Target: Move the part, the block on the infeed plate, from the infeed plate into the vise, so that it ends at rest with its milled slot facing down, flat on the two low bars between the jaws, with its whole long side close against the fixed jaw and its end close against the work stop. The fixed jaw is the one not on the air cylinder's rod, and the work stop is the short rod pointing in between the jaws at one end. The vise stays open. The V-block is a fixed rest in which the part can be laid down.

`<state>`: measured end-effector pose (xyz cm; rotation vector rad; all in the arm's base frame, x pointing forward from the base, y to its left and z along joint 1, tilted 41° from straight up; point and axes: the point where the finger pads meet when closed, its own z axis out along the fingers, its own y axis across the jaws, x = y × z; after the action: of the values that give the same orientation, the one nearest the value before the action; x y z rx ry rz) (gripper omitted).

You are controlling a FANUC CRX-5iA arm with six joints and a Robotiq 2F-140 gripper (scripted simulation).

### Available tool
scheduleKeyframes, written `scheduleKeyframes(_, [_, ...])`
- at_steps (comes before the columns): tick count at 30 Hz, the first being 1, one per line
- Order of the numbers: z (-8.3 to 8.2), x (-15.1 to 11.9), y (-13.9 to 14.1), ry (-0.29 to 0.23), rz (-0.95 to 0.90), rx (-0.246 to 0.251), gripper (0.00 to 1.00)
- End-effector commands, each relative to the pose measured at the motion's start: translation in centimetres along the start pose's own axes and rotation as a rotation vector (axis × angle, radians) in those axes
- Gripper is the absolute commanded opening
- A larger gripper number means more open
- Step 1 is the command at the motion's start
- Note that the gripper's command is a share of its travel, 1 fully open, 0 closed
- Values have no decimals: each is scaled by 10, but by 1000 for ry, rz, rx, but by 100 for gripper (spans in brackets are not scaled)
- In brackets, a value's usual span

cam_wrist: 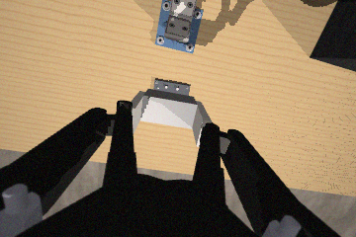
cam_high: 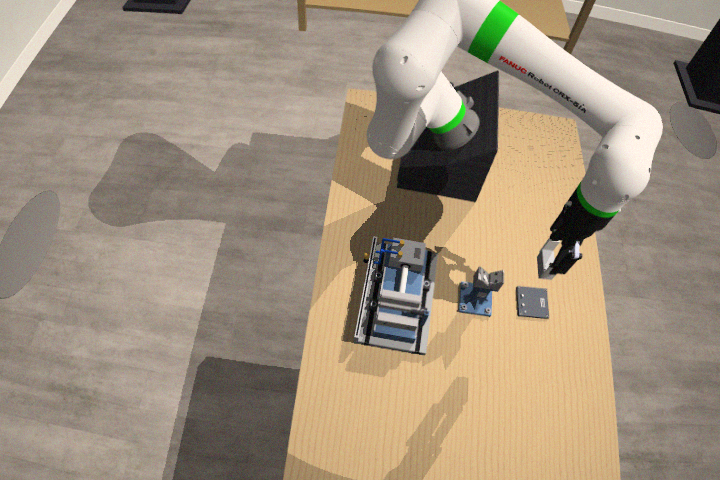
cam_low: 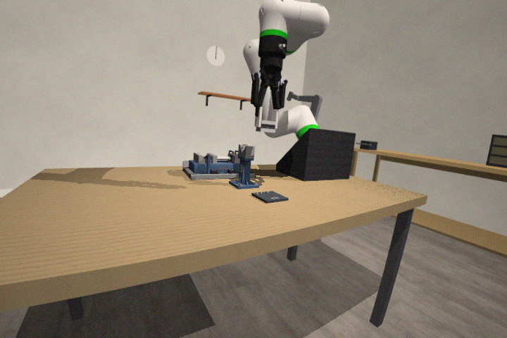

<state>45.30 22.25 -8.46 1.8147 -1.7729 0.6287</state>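
A light wooden table (cam_high: 485, 396) carries a blue-grey vise (cam_high: 397, 297); at its 3 o'clock a blue-based V-block (cam_high: 477, 294), then a dark square infeed plate (cam_high: 532, 301); at 12 o'clock a black wedge pedestal (cam_high: 457, 175)

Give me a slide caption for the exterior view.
The claw holds the part high above the table, with infeed plate, V-block and vise below.
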Motion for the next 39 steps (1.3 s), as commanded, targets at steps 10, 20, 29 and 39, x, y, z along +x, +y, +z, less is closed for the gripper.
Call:
scheduleKeyframes(10, [-1,31,-3,0,11,0,0])
scheduleKeyframes(20, [0,56,-4,0,20,0,0])
scheduleKeyframes(29, [1,81,-3,0,30,0,0])
scheduleKeyframes(39, [2,98,-3,1,36,0,0])
